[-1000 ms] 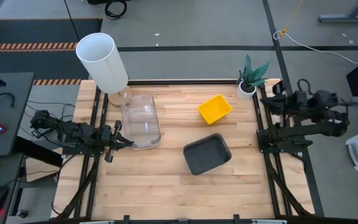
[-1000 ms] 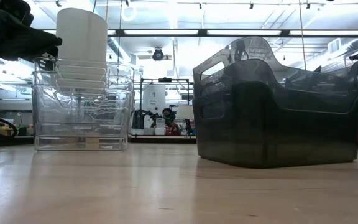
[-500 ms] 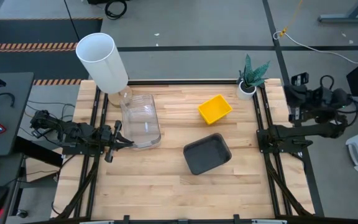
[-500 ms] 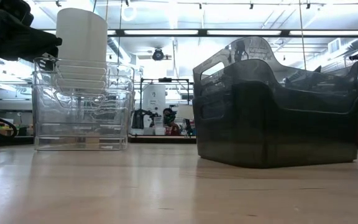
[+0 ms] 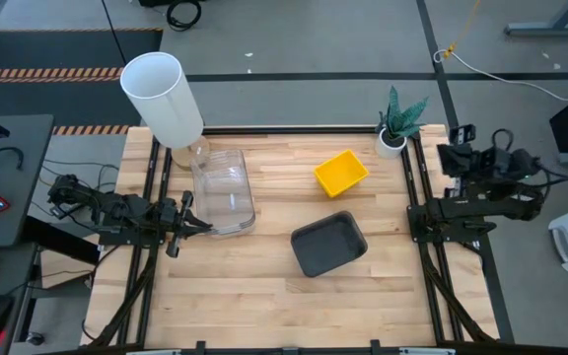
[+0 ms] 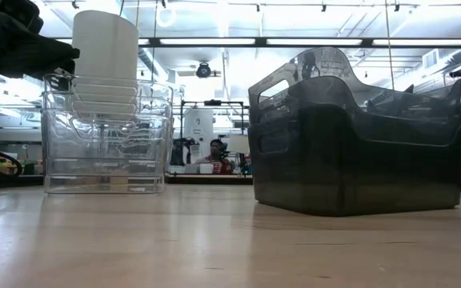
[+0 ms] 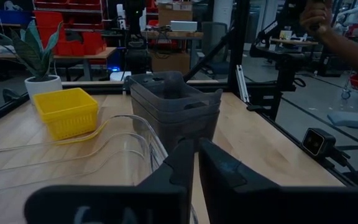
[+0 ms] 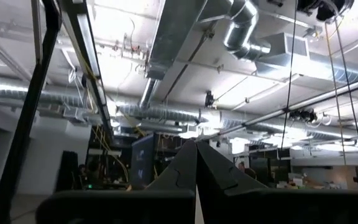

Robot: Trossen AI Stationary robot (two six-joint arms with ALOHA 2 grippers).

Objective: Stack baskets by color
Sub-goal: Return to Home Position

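Observation:
Nested clear baskets (image 5: 223, 190) (image 6: 106, 136) rest on their bottom at the table's left. A stack of dark grey baskets (image 5: 329, 243) (image 7: 174, 106) stands mid-table, and a yellow basket (image 5: 341, 172) (image 7: 67, 112) sits farther back. My left gripper (image 5: 203, 226) (image 7: 196, 158) is shut and level at the clear baskets' near left corner. My right gripper (image 5: 454, 153) (image 8: 196, 165) is shut, off the table's right edge, and points up at the ceiling. My left gripper stands right by the clear baskets' rim (image 7: 157, 152). I cannot tell whether its fingers touch it.
A tall white cylinder (image 5: 162, 97) stands at the far left corner behind the clear baskets. A small potted plant (image 5: 398, 120) sits at the far right corner. Black rails (image 5: 417, 197) run along both table sides. A person's arm (image 7: 340, 37) shows beyond the right side.
My right gripper has tipped upward beside the table's right edge. The baskets and my left arm have kept still.

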